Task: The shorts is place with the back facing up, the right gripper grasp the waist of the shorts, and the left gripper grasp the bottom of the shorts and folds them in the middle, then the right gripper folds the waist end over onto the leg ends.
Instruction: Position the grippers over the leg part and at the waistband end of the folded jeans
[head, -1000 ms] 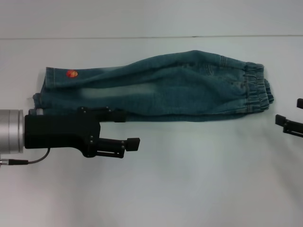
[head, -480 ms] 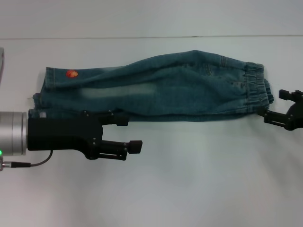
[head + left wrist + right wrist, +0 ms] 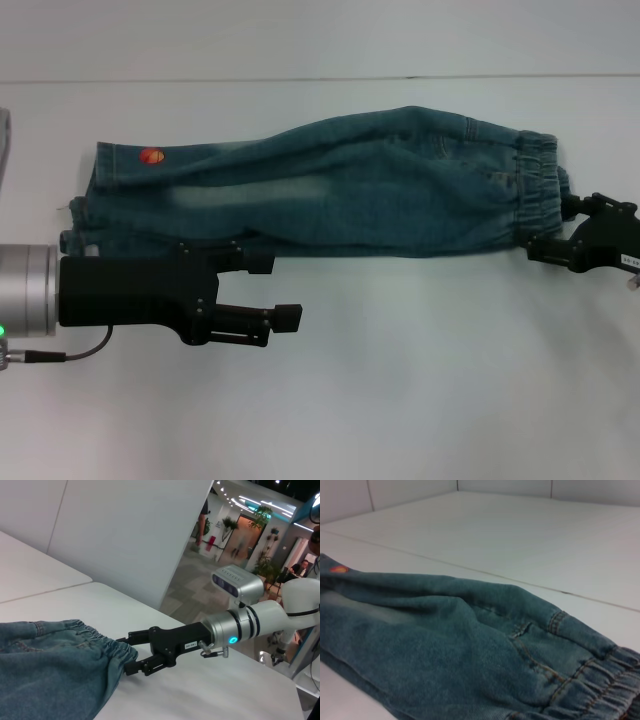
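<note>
Shorts (image 3: 330, 185), faded denim (folded lengthwise), ruffled waist (image 3: 545, 190)

A plain white, smooth tabletop (image 3: 400, 380) fills the head view, with a thin dark seam (image 3: 300, 79) running across its far side. In the left wrist view, a white partition wall (image 3: 125, 535) rises behind the table, with potted green plants (image 3: 262, 565) beyond.

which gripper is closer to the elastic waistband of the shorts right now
Right. The right gripper is open at the waist, fingers straddling its edge. The left gripper is open above the table, by the shorts' long front edge, near the middle.
</note>
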Available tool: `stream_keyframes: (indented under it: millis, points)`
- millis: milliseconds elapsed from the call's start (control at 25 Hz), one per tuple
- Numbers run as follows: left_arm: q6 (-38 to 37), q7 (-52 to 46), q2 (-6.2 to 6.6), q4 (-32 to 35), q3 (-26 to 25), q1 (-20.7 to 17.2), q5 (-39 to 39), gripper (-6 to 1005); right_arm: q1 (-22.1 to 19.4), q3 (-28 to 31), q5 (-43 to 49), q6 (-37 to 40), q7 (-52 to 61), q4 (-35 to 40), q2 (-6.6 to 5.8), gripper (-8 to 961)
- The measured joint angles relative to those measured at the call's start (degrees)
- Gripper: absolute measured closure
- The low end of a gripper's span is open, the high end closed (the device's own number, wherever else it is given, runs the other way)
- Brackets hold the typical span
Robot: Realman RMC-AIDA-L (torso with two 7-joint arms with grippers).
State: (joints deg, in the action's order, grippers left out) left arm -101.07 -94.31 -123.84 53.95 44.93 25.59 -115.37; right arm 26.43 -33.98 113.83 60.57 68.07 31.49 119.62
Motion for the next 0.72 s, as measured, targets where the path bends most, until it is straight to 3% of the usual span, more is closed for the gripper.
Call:
stream_keyframes:
  millis: [600, 720]
  points:
    - [0.45, 0.17, 0.00, -0.77, 0.08, 0.00, 0.06, 96, 0.64, -4.03, -0.09, -0.35, -1.44, -1.41, -0.15, 128]
    - [0.52, 0.23, 0.00, -0.78, 0.04, -0.04, 0.06, 96, 0.53, -4.71, -0.06, 0.14, -1.73, -1.34, -0.15, 245]
